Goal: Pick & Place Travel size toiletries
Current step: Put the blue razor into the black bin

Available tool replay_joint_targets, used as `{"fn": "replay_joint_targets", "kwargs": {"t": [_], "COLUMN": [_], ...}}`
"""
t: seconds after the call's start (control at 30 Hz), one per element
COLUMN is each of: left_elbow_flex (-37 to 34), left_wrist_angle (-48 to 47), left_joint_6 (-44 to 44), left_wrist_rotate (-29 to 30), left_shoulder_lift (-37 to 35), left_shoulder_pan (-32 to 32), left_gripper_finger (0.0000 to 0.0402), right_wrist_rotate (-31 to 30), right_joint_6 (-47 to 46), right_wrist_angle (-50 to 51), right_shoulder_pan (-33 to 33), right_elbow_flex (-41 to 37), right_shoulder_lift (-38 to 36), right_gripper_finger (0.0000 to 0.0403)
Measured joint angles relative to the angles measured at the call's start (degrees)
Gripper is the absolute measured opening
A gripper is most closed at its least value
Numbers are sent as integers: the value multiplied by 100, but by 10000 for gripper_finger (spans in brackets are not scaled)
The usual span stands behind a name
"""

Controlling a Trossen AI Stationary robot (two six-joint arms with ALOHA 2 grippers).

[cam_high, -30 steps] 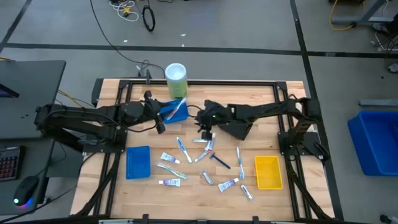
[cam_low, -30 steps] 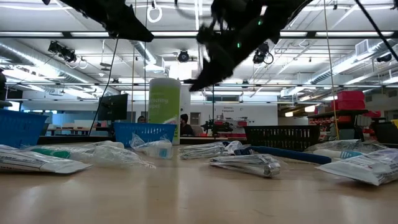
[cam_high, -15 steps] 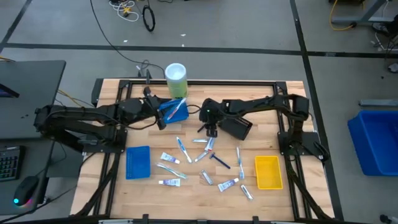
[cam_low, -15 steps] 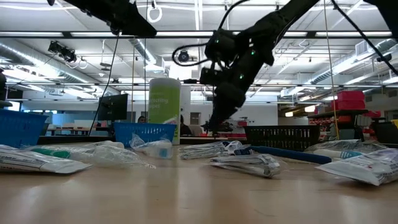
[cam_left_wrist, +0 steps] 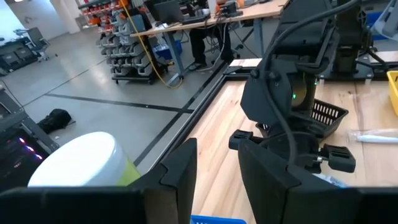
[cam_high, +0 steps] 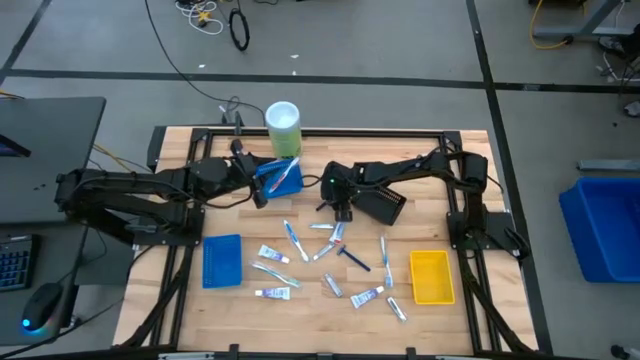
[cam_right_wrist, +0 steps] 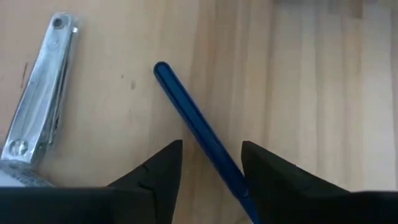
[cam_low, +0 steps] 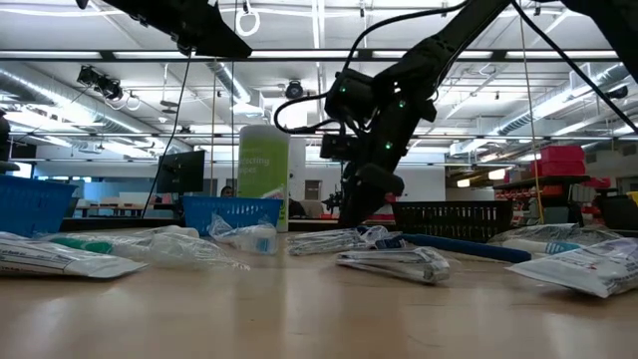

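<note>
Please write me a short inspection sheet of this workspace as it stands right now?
Surface: wooden table, bare at its front edge.
Job's things: toiletries scattered mid-table; blue handle between right fingers, not gripped.
Clutter: green-and-white cylinder, blue tray, yellow tray, black basket.
Grippers: right gripper open, low over the pile; left gripper open, raised near the cylinder.
Cables: loose on floor.
Surroundings: blue bin.

Two blue trays [cam_high: 222,261], yellow tray [cam_high: 431,276], black tray [cam_high: 377,203], cylinder [cam_high: 283,127].

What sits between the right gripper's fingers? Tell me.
In the right wrist view, a slim dark blue handle runs on the bare wood through the open right gripper, untouched by either finger.
</note>
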State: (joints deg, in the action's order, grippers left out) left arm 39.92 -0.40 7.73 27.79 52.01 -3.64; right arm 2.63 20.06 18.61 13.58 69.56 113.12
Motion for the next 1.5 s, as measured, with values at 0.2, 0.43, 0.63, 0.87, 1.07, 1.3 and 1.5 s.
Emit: {"fn": "replay_joint_targets", "kwargs": {"t": [0.2, 0.43, 0.63, 0.87, 1.07, 1.3, 1.5], "left_elbow_flex": [2, 0, 2, 0, 1, 0, 0], "left_wrist_angle": [0, 1, -4, -3, 7, 9, 13], "left_joint_6": [6, 7, 68, 66, 16, -7, -11], "left_wrist_rotate": [0, 0, 1, 0, -5, -61, -59], "left_shoulder_lift": [0, 0, 0, 0, 0, 0, 0], "left_shoulder_pan": [0, 0, 0, 0, 0, 0, 0], "left_gripper_finger": [128, 128, 128, 128, 128, 128, 128], "right_wrist_rotate": [42, -22, -908, -881, -446, -562, -553], "right_joint_6": [37, 38, -439, -1126, -1166, -1219, -1274], "right_wrist_angle": [114, 82, 121, 853, 958, 695, 665], "right_shoulder_pan": [0, -4, -108, -215, -135, 37, 24], "right_elbow_flex": [13, 28, 354, 809, 731, 436, 433], "right_shoulder_lift": [131, 51, -74, -535, -421, 17, 170], "right_gripper_finger": [126, 81, 38, 25, 52, 124, 164]}}
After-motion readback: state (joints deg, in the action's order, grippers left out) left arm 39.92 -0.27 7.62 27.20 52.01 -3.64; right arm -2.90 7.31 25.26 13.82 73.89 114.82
